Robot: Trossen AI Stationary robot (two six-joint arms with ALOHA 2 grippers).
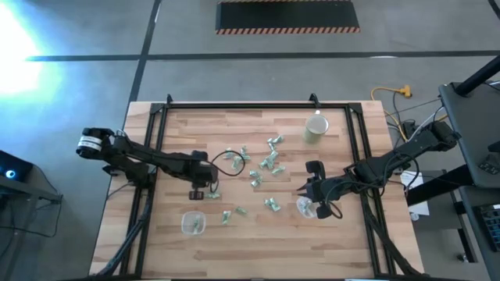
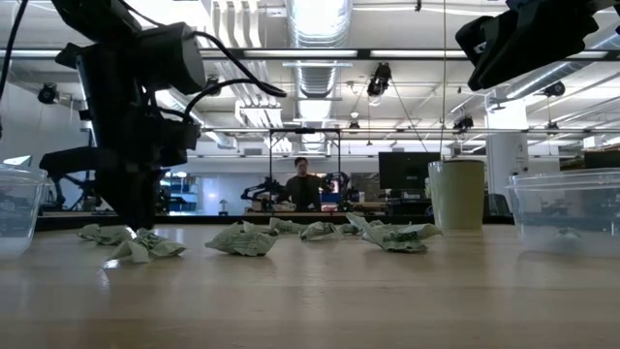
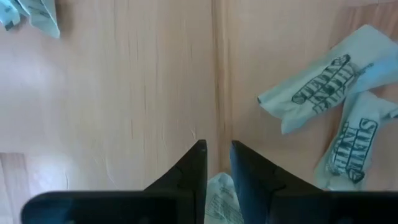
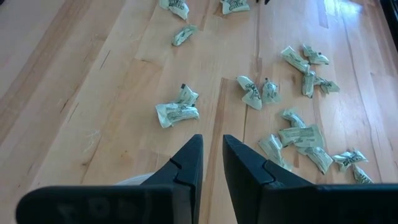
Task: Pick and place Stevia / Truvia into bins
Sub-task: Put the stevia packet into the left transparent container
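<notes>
Several pale green-and-white Stevia sachets [image 1: 262, 168] lie scattered flat on the middle of the wooden table. My left gripper [image 1: 199, 191] points down at the table beside two loose sachets [image 3: 329, 93] and is part open above one sachet. One clear bin [image 1: 192, 223] stands nearer the table's near edge than that gripper. My right gripper [image 1: 314, 193] hovers over the other clear bin [image 1: 306, 207], fingers close together with nothing seen between them [image 4: 212, 155]. In the low view the bins show at the left edge [image 2: 15, 208] and at the right [image 2: 572, 208]. My left gripper holds its two fingers apart over one sachet, coming from above and pointing down. Only a strip of the paper shows in the narrow gap, so which part of it is between the fingers cannot be told. In the low view the fingertips [image 2: 140, 225] stand down at the tabletop.
An opaque beige cup [image 1: 316, 129] stands upright near the table's far right. Black frame rails [image 1: 156, 148] run along the left, right and far sides of the table. Bare wood lies along the near edge. A person [image 2: 302, 184] stands far off in the room.
</notes>
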